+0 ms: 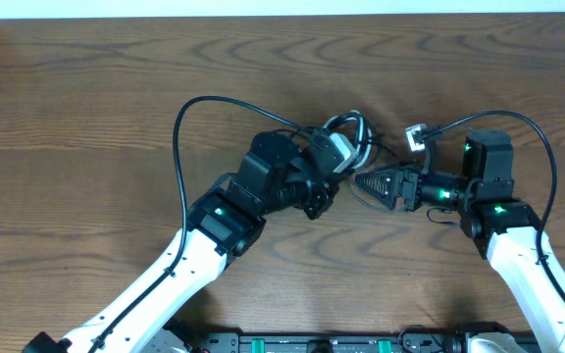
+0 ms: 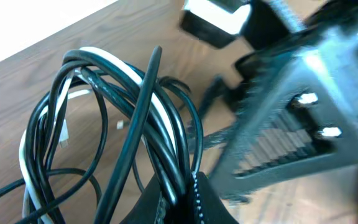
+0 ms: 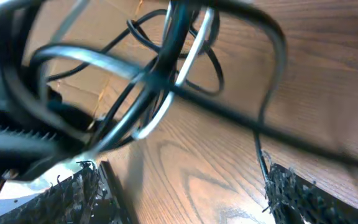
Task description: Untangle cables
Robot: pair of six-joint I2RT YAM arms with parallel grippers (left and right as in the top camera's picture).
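Where left jaws grip them, the cables [image 2: 140,106] are tangled.

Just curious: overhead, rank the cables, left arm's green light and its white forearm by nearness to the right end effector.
From right end effector:
1. Cables, at its tips.
2. Green light, to its left.
3. White forearm, lower left.

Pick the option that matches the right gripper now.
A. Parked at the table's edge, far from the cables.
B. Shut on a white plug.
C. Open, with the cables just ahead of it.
C: in the right wrist view the right gripper has its fingers spread wide with bare table between them, and the cables loop just ahead.
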